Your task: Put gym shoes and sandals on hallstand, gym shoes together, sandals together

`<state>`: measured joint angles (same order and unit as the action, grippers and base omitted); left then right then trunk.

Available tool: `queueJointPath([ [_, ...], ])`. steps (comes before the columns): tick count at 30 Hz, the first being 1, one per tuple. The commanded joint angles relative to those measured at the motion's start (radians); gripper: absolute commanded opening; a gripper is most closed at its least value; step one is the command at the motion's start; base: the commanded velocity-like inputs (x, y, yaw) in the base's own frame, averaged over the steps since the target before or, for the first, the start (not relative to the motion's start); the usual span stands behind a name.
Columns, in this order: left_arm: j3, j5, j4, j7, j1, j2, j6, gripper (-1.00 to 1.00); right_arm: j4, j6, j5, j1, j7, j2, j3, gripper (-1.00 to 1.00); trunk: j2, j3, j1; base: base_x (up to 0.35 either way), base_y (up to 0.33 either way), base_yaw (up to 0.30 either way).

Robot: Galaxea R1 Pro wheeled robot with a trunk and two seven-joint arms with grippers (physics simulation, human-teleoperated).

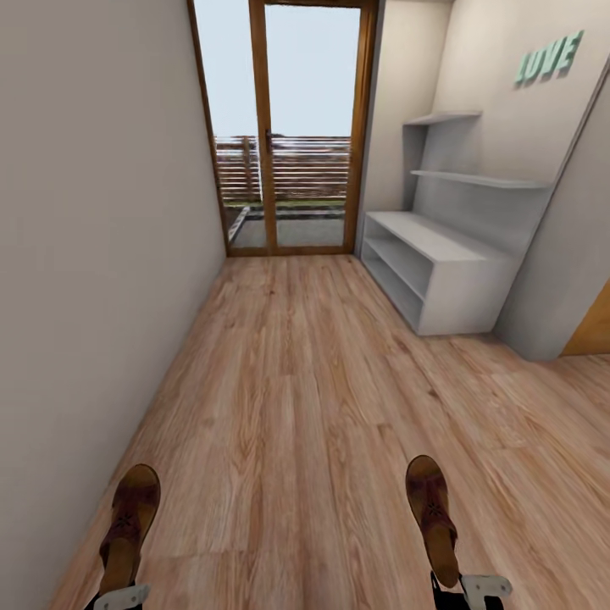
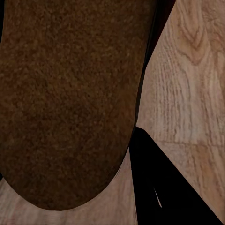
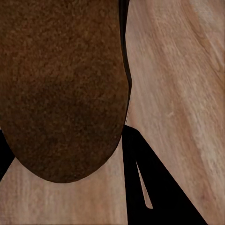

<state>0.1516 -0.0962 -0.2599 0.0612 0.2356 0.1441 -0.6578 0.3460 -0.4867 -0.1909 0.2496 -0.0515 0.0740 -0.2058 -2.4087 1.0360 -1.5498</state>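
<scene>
Step now: carrying both sandals down the corridor toward the hallstand [image 1: 440,271].
Left hand [image 1: 121,598]: clenched on the left sandal [image 1: 127,525], toe pointing ahead, held up off the corridor floor [image 1: 296,407].
Right hand [image 1: 474,590]: clenched on the right sandal [image 1: 432,517], also off the floor.
Wrist views: brown sole close up in each, wood planks beyond.
Hallstand: far ahead on the right wall, near the glass door [image 1: 288,127]; top and both low tiers look bare.
Gym shoes: can't tell where from here.
Next move: probably roll closer, turn right, set both sandals side by side on one tier or the top.
Care needed: leave room beside them for the gym shoes.
</scene>
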Motion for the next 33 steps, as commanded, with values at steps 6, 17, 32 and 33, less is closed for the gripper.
queueJointPath([
  [6,0.0,-0.007,0.001,0.006,0.001,0.0,-0.002,-1.0,-0.001,-0.003,-0.009,0.001,-0.002,0.0,-0.004,-1.0,0.0,0.001,0.0,0.339,0.0,0.0],
  [17,0.0,-0.007,0.001,0.006,0.001,0.0,-0.002,-1.0,-0.002,-0.003,-0.009,0.001,-0.002,0.0,-0.004,-1.0,0.0,0.001,0.0,0.339,0.0,0.0],
  [32,0.0,-0.007,0.001,0.006,0.001,0.0,-0.003,-1.0,-0.002,-0.003,-0.01,0.001,-0.002,0.0,-0.005,-1.0,0.0,0.001,0.0,0.339,0.0,0.0],
  [33,0.0,-0.007,0.001,0.006,0.001,0.0,-0.003,-1.0,-0.002,-0.003,-0.01,0.001,-0.002,0.0,-0.005,-1.0,0.0,0.001,0.0,0.339,0.0,0.0],
])
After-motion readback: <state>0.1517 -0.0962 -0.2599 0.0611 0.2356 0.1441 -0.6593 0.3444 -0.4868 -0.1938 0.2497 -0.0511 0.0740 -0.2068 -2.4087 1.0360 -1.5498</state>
